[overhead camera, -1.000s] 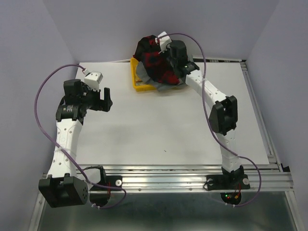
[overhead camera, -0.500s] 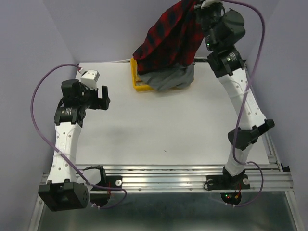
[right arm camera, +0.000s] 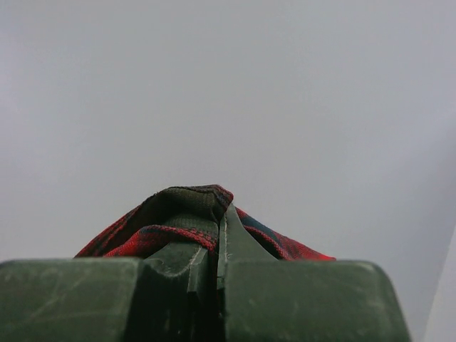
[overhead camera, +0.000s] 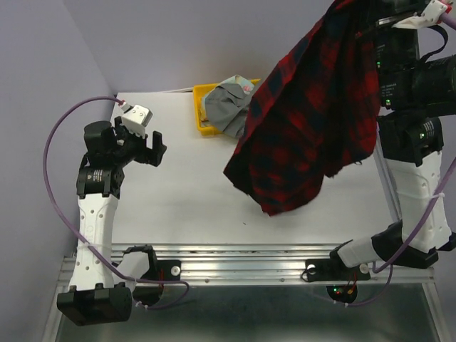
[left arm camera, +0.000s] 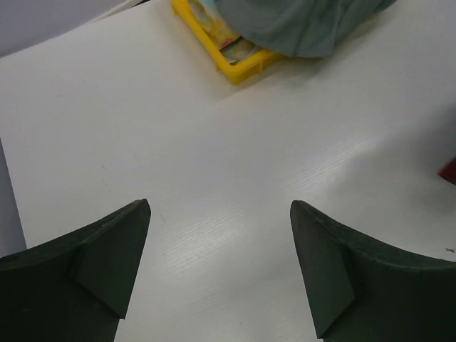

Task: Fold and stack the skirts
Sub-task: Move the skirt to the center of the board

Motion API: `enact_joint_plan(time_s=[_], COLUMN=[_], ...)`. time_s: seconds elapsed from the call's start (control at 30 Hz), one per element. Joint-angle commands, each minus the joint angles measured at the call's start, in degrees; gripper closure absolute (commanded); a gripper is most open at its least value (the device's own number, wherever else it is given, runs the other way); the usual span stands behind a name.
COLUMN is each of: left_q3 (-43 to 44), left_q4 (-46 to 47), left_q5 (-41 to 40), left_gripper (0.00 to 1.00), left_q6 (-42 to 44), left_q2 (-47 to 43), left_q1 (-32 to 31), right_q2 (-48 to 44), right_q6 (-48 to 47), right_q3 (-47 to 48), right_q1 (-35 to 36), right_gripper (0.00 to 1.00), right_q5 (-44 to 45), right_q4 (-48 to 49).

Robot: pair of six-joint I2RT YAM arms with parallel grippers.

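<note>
Top external view: white surface [overhead camera: 192,189]; red-and-black plaid skirt [overhead camera: 306,121] hanging high above its right half, pinched at one edge in closed right jaws; grey skirt [overhead camera: 228,107] heaped in yellow tray [overhead camera: 199,120] at far edge; left jaws wide open, empty.

- plaid skirt [overhead camera: 306,128] hangs from shut right jaws, draped over right-centre bench [overhead camera: 178,199]; blocks that side, hem contact with the surface unclear
- yellow tray [overhead camera: 199,114] at far edge, grey skirt [overhead camera: 226,107] heaped in it and over its rim
- left and centre bench bare; open room under and ahead of the spread left jaws
- right arm [overhead camera: 417,185] upright along right edge
</note>
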Motion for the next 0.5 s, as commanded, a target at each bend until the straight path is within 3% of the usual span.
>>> enact_joint_plan(time_s=[0.0, 0.23, 0.33, 0.47], left_q3=[-1.2, -2.7, -4.6, -6.4], left_q4=[1.9, -2.8, -3.0, -1.8], left_q5=[8.6, 8.6, 8.8, 8.0], left_gripper=[0.09, 0.11, 0.12, 0.15], left_q6=[7.2, 16.3, 18.5, 19.6], left_q2=[-1.8, 0.5, 0.9, 1.7], left_q1=[-0.7, -2.7, -3.6, -8.8], right_q2=[-1.7, -11.0, -7.0, 4.1], right_q6=[1.1, -5.2, -7.1, -2.4], right_q3=[-7.5, -46.2, -53.2, -52.1], right_q1=[0.4, 0.4, 0.4, -8.3], right_gripper=[0.99, 0.99, 0.99, 0.99], right_q5=[-0.6, 5.4, 13.5, 14.3], right_q4=[-0.8, 4.1, 6.6, 6.6])
